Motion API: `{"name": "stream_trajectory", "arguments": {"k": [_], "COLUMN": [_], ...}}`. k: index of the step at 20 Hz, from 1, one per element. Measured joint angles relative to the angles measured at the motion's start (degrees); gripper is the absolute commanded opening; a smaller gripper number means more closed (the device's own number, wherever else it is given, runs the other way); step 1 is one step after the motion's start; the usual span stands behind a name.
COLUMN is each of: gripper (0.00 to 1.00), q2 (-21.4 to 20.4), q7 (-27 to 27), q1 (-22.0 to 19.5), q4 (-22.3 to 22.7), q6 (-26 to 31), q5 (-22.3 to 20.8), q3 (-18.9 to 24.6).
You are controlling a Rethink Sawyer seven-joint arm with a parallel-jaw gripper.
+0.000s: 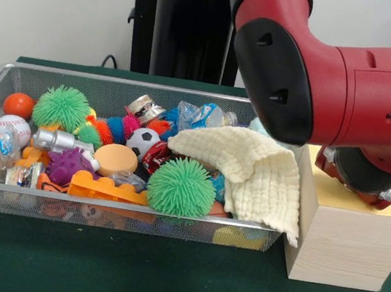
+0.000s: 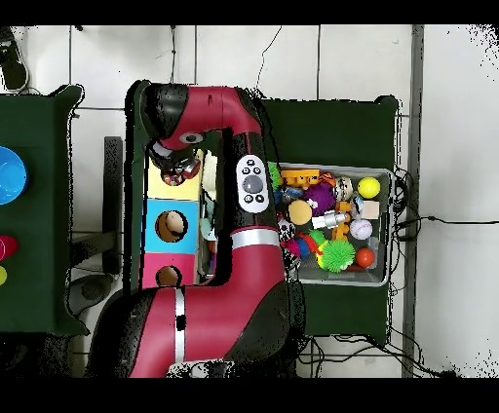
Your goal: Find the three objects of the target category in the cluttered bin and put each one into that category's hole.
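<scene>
Red and black, the arm (image 1: 348,80) bends over the wooden box (image 1: 345,241); its gripper (image 2: 178,171) reaches into the yellow section's hole (open or closed, I cannot tell). The mesh bin (image 1: 100,213) holds toys, a cream cloth (image 1: 250,171) draped over its edge.

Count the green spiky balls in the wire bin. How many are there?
2. One green spiky ball near the bin's back left, another front centre beside the cream cloth. More could be buried.
</scene>
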Motion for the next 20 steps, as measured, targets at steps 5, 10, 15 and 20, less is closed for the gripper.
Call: {"name": "stream_trajectory", "arguments": {"k": [5,10,15,20], "gripper": [0.00,0.00,0.00,0.00], "q2": [-1.0,-2.7,-2.2,-0.9], "q7": [0.0,0.0,0.0,0.0], "q1": [0.3,0.8,1.2,1.3], "q4": [-0.1,-1.6,-4.7,-7.7], "q6": [0.4,1.6,7.1,10.2], "q5": [0.0,0.0,-0.4,-0.6], "q3": [-0.6,-1.3,-1.5,-1.4]}}
